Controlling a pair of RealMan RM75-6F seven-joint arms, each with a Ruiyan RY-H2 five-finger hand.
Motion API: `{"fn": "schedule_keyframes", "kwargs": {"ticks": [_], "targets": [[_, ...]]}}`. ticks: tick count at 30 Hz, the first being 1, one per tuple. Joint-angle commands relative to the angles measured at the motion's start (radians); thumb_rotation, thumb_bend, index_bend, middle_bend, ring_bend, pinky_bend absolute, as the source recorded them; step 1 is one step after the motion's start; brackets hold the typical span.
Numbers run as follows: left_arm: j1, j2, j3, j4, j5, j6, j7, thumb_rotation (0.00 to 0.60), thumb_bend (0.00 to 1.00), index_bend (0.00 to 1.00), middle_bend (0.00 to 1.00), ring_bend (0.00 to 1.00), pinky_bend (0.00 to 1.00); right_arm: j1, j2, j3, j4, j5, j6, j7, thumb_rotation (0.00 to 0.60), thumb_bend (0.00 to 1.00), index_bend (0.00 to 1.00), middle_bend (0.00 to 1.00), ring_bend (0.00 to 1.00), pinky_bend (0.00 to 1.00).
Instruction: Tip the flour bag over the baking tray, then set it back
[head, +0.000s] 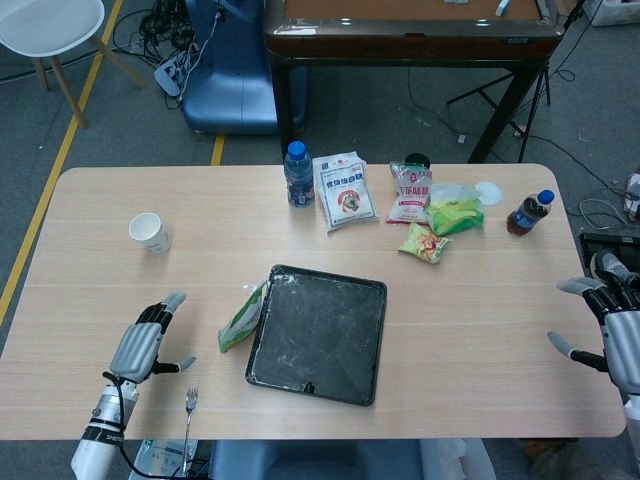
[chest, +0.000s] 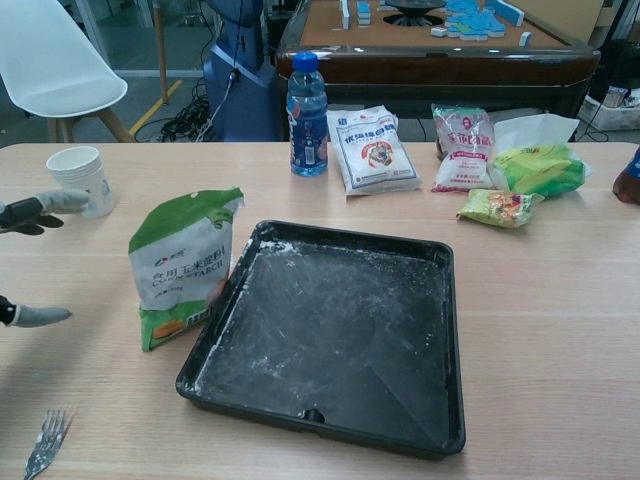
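Flour bag (chest: 182, 262) upright touching baking tray (chest: 335, 335), left robot hand (head: 146, 343) spread nearby, fork (head: 189, 410) beside, right robot hand (head: 612, 331) spread, well apart

In the chest view the left hand (chest: 30, 260) is cut by the picture's left edge, so only some fingertips show, and the right hand (head: 612, 335) does not appear there at all, while in the head view it is clipped by the right edge. The fork (chest: 40, 445) runs off the bottom of the chest view, and the dark bottle (chest: 630, 178) at the counter's far right is sliced by that edge. From the head camera the flour bag (head: 241, 318) shows edge-on, its print too small to read.
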Motion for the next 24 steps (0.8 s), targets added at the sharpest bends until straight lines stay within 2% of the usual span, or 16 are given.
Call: {"fn": "schedule_keyframes", "kwargs": {"ticks": [1, 13, 24], "targets": [[-0.025, -0.031, -0.013, 0.015, -0.022, -0.023, 0.02, 0.6, 0.13, 0.0, 0.05, 0.1, 0.08, -0.003, -0.001, -0.001, 0.003, 0.002, 0.001, 0.003, 0.6, 0.16, 0.32, 0.31, 0.16, 0.27], [-0.093, -0.141, -0.045, 0.071, -0.097, -0.078, 0.049, 0.6, 0.13, 0.0, 0.05, 0.11, 0.11, -0.026, -0.005, -0.007, 0.018, 0.011, 0.017, 0.018, 0.6, 0.16, 0.32, 0.31, 0.16, 0.27], [-0.132, -0.244, -0.072, 0.153, -0.158, -0.081, 0.093, 0.6, 0.13, 0.0, 0.05, 0.13, 0.16, -0.041, -0.009, -0.01, 0.032, 0.02, 0.023, 0.032, 0.6, 0.15, 0.32, 0.31, 0.16, 0.27]]}}
